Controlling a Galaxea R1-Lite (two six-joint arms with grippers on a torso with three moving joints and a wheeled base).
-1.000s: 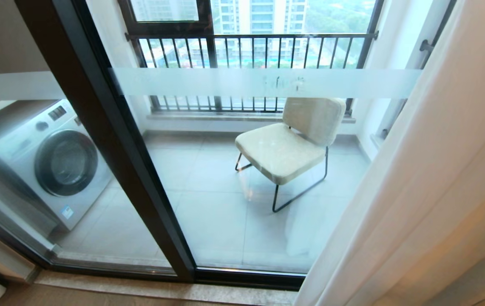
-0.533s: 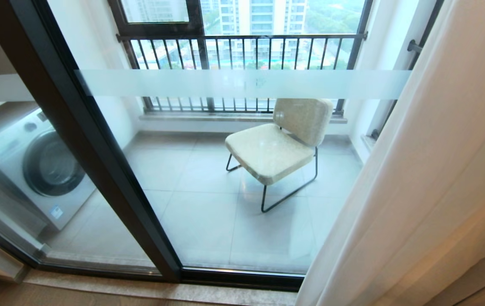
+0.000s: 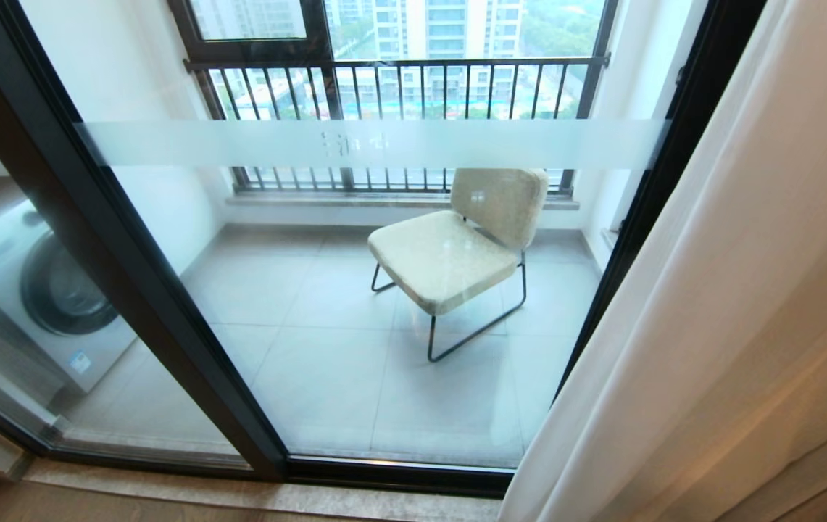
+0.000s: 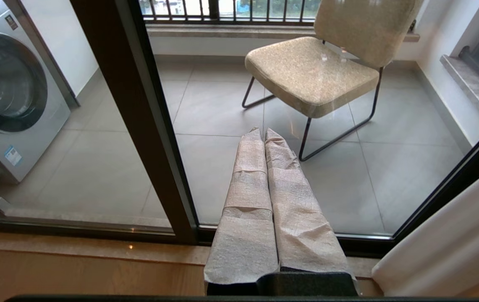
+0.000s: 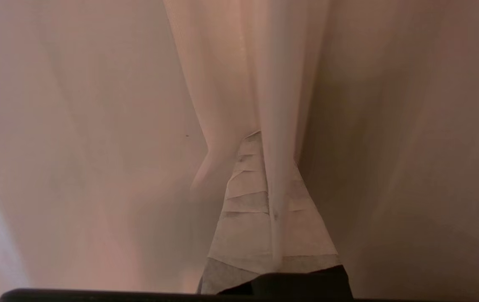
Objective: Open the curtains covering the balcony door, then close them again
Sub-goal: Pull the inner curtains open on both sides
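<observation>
The balcony door [image 3: 384, 145] is glass in dark frames [image 3: 130, 254], with a frosted band across it. The curtains [image 3: 732, 290] hang gathered at the right, the white sheer in front and beige fabric behind, leaving most of the glass uncovered. In the right wrist view my right gripper [image 5: 270, 144] is shut on a fold of the sheer curtain [image 5: 273, 84], which runs between its wrapped fingers [image 5: 243, 197]. My left gripper [image 4: 263, 131] is shut and empty. It points at the glass just right of the middle door frame [image 4: 147, 126]. Neither gripper shows in the head view.
Behind the glass on the tiled balcony stand a beige chair [image 3: 449, 254] and a washing machine [image 3: 43, 297] at the left. A black-railed window [image 3: 399, 80] lies beyond. A stone threshold [image 3: 239, 493] runs along the door's foot, with wooden floor [image 4: 75, 272] before it.
The whole head view has shifted left, so the camera has moved right. The door's right frame has come out from behind the curtain edge, and more glass is uncovered.
</observation>
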